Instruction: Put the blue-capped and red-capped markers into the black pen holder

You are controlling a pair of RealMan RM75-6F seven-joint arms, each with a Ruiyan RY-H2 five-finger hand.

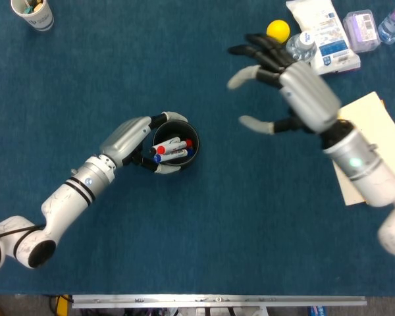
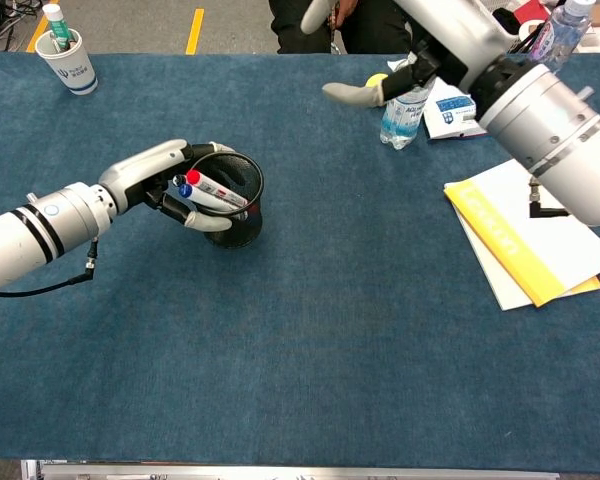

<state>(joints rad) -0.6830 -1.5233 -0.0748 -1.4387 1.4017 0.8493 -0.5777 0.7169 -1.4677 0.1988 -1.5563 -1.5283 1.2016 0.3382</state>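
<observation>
The black pen holder (image 1: pixel 193 135) (image 2: pixel 243 226) stands upright on the blue table, left of centre. The red-capped marker (image 1: pixel 173 141) (image 2: pixel 211 186) and the blue-capped marker (image 1: pixel 174 155) (image 2: pixel 186 189) both lean inside it, caps toward my left hand. My left hand (image 1: pixel 128 137) (image 2: pixel 152 169) grips the holder from its left side, fingers wrapped around the rim and wall. My right hand (image 1: pixel 295 91) (image 2: pixel 425 45) hovers high at the back right with fingers spread, holding nothing, well away from the holder.
A water bottle (image 1: pixel 294 58) (image 2: pixel 405 98), a yellow ball (image 1: pixel 278 31) and white packets (image 1: pixel 327 34) lie at the back right. A yellow book (image 1: pixel 367 149) (image 2: pixel 527 236) lies on the right. A paper cup (image 1: pixel 33 12) (image 2: pixel 69 57) stands at the back left.
</observation>
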